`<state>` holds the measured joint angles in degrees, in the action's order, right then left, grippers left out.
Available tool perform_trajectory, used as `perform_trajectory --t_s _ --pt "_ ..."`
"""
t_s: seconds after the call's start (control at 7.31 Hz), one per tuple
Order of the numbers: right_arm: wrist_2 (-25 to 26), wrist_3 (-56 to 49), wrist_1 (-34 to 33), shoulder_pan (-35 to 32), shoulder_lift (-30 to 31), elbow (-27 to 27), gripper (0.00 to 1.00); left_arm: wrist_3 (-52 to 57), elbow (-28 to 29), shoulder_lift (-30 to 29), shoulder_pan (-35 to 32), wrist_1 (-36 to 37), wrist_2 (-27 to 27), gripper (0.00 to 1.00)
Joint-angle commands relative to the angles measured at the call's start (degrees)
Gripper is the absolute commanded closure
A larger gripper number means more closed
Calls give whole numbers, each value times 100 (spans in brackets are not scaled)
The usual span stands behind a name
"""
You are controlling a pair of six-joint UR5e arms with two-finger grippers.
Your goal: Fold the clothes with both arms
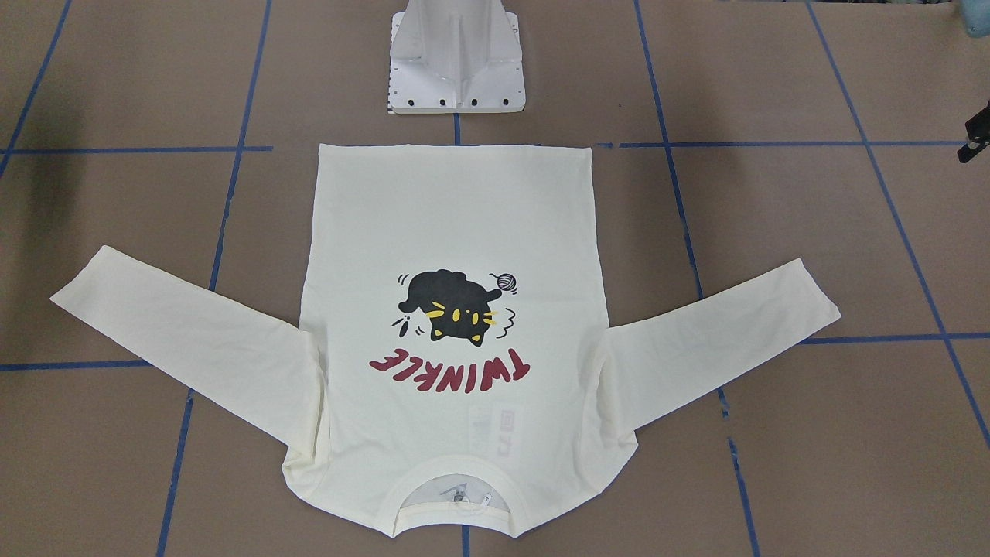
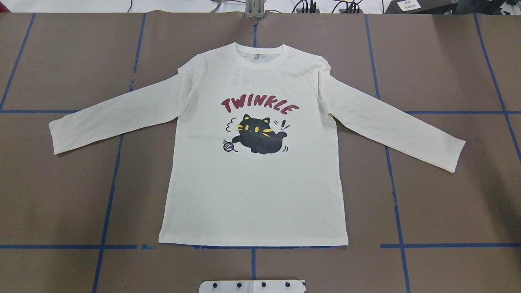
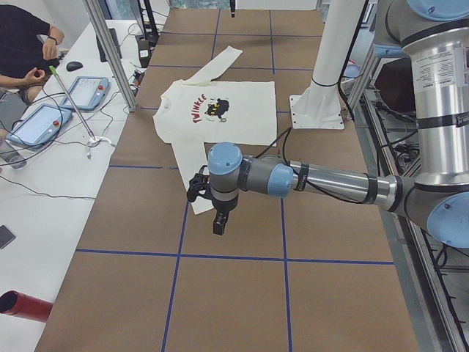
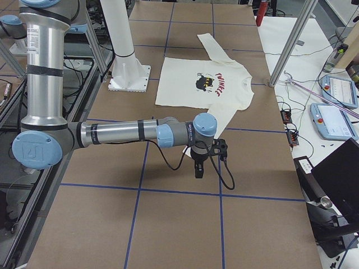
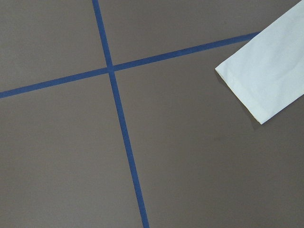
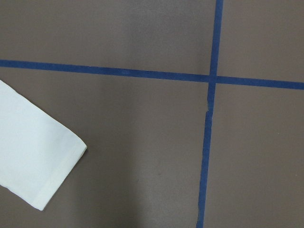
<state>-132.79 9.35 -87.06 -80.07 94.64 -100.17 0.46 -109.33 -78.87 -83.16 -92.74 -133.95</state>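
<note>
The cream-white long-sleeved shirt (image 2: 254, 179) lies flat and print side up, collar away from the robot, both sleeves spread outward. Its black cat and red "TWINKLE" lettering (image 1: 448, 362) show. My left gripper (image 3: 219, 224) hangs above the table just beyond the near sleeve's cuff in the exterior left view; the left wrist view shows that cuff (image 5: 263, 78) at its right edge. My right gripper (image 4: 198, 170) hangs likewise past the other cuff (image 6: 35, 164). Both point down and touch nothing, and I cannot tell whether either is open or shut.
Brown table surface with blue tape grid lines (image 2: 110, 195). The white pedestal base (image 1: 456, 58) stands behind the shirt's hem. Side benches hold tablets (image 3: 37, 125) and cables, and a person sits at the far left (image 3: 22, 44).
</note>
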Motion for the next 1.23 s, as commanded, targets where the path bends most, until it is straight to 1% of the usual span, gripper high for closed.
perform_trajectory --t_s 0.0,0.27,0.55,0.68,0.82,1.09 --pt "-53 49 31 9 19 -64 0 -20 26 -40 36 -50 44 0" --pt "-98 32 66 18 63 -64 0 -29 0 -129 98 -25 79 0" --pt "-352 -12 110 27 63 -73 0 41 -45 -137 107 -112 27 0" --pt "-379 58 406 53 63 -64 0 41 -27 -146 107 -138 52 0" --pt "-344 41 496 262 54 -64 0 7 -70 -94 89 -147 -8 0" --pt "-300 364 549 780 28 -29 0 -2 253 -146 107 -820 -9 0"
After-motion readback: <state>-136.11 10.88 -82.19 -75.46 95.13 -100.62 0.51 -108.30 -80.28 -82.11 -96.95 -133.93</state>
